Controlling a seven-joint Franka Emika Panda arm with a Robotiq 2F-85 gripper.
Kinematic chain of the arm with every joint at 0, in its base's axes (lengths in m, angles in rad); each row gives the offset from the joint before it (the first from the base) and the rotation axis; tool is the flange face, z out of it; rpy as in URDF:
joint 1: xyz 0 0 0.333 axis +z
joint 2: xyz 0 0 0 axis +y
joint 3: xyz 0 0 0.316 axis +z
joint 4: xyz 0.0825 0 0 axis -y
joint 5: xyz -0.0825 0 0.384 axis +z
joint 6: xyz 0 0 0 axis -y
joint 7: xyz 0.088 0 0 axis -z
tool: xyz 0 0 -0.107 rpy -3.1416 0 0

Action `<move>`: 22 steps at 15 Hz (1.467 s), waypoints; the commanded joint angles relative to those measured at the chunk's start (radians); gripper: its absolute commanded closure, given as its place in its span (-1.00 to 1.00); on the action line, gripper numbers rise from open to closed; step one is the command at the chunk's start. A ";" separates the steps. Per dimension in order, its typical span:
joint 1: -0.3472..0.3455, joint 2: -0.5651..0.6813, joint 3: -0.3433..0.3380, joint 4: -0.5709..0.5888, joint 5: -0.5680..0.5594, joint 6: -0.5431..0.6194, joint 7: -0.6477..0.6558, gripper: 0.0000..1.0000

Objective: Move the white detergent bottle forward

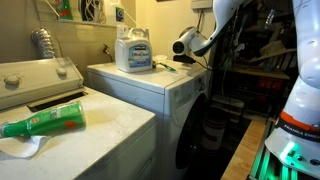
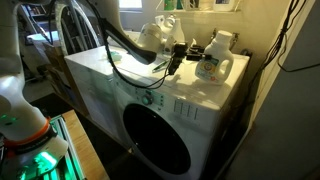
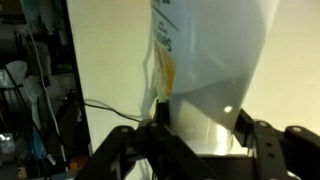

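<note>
In the wrist view, the white detergent bottle (image 3: 205, 90) fills the space between my gripper's (image 3: 200, 135) two black fingers, which press on its two sides. Part of its label shows at the top. In an exterior view my gripper (image 2: 186, 53) reaches over the dryer top to the small white bottle (image 2: 206, 66), which stands near the right end. From the opposite side my gripper (image 1: 178, 56) is to the right of the big jug (image 1: 133, 50), and I cannot make out the small bottle there.
A green bottle (image 1: 45, 122) lies on a cloth on the washer (image 1: 100, 130) at the left. The dryer (image 2: 150, 95) has a round front door. A wall and shelf stand behind the jug. A cable (image 2: 130, 72) lies across the dryer top.
</note>
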 commanded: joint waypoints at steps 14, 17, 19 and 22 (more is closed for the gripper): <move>-0.019 0.474 0.070 0.676 -0.262 0.196 0.280 0.22; -0.017 0.564 0.052 0.825 -0.267 0.238 0.247 0.22; -0.018 0.616 0.042 0.915 -0.264 0.281 0.224 0.22; -0.019 0.678 0.025 1.022 -0.258 0.349 0.187 0.22</move>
